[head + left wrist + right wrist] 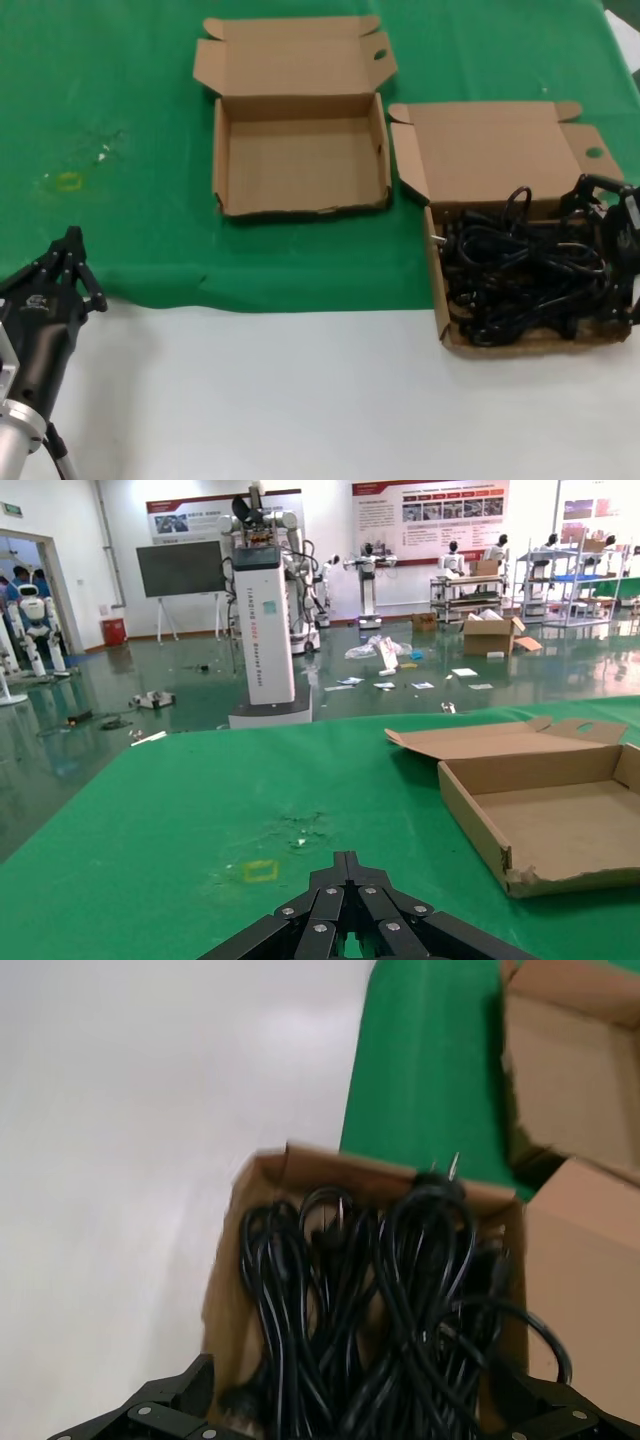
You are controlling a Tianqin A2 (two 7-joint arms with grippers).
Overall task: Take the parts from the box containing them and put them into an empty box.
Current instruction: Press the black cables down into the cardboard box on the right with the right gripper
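The right tool [612,250] hangs wide apart over the black cables [525,270] in their box [440,290]. The left tool [70,265] hangs pinched together above the tabletop [300,400].

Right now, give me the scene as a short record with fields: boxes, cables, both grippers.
full box: robot's right, lid open, at the green mat's edge
cables: tangled black pile inside the full box
empty box: on the green mat, lid open
right gripper: open, over the cables
left gripper: shut, parked near left, holding nothing
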